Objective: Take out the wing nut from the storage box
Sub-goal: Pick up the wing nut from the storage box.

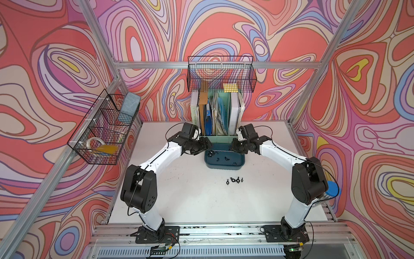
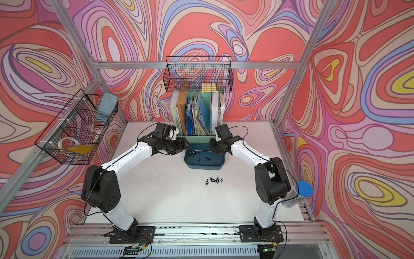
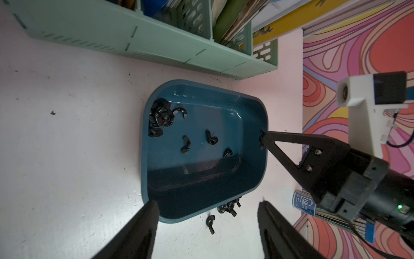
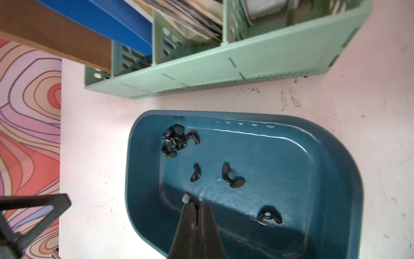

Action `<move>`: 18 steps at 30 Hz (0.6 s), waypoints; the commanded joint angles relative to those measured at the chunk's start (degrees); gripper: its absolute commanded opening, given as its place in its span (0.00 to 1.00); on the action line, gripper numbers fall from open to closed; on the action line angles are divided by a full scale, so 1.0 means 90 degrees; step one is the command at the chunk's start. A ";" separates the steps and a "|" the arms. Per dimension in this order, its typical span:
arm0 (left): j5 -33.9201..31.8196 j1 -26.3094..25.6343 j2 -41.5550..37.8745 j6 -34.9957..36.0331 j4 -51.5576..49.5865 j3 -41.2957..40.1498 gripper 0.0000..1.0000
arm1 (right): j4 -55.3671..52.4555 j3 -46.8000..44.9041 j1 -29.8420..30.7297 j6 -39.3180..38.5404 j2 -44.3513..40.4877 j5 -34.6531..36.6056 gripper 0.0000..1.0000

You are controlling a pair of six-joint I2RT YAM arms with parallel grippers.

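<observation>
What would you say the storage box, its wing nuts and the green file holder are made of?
Storage box: apparently moulded plastic, dark teal, glossy; highlights streak its smooth walls, fine scratches mark its floor. Wing nuts: probably metal, black finish, slightly shiny; the look leaves it open. File holder: matt mint-green plastic with moulded slots.

One storage box (image 1: 224, 166), one file holder (image 1: 220, 139), two baskets (image 1: 220, 76) (image 1: 105, 121).

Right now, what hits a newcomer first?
The loud swirl-patterned walls all round the cell. The left tool and right tool sit at opposite ends of the teal storage box at the table's back, black wing nuts inside it and a few loose nuts on the table in front.
</observation>
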 commanded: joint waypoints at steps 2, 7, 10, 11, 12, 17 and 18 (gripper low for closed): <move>0.0796 0.0009 -0.0110 -0.0830 0.0789 -0.0276 0.57 | 0.0457 -0.0200 0.0355 -0.0431 -0.0420 -0.0089 0.00; 0.0892 -0.0163 -0.0217 -0.1290 0.1416 -0.0611 0.50 | 0.0673 -0.0305 0.0704 -0.0521 -0.0680 -0.0128 0.00; 0.0896 -0.0244 -0.0246 -0.1417 0.1532 -0.0712 0.40 | 0.0796 -0.0371 0.0776 -0.0505 -0.0787 -0.0258 0.00; 0.0895 -0.0258 -0.0257 -0.1465 0.1579 -0.0755 0.39 | 0.0815 -0.0386 0.0807 -0.0504 -0.0817 -0.0286 0.00; 0.0915 -0.0273 -0.0283 -0.1529 0.1658 -0.0815 0.39 | 0.0843 -0.0411 0.0832 -0.0506 -0.0856 -0.0332 0.00; 0.0924 -0.0285 -0.0401 -0.1722 0.1920 -0.1012 0.37 | 0.0874 -0.0484 0.0892 -0.0462 -0.0935 -0.0378 0.00; 0.0925 -0.0283 -0.0429 -0.1739 0.1959 -0.1045 0.36 | 0.0884 -0.0504 0.0902 -0.0447 -0.0946 -0.0383 0.00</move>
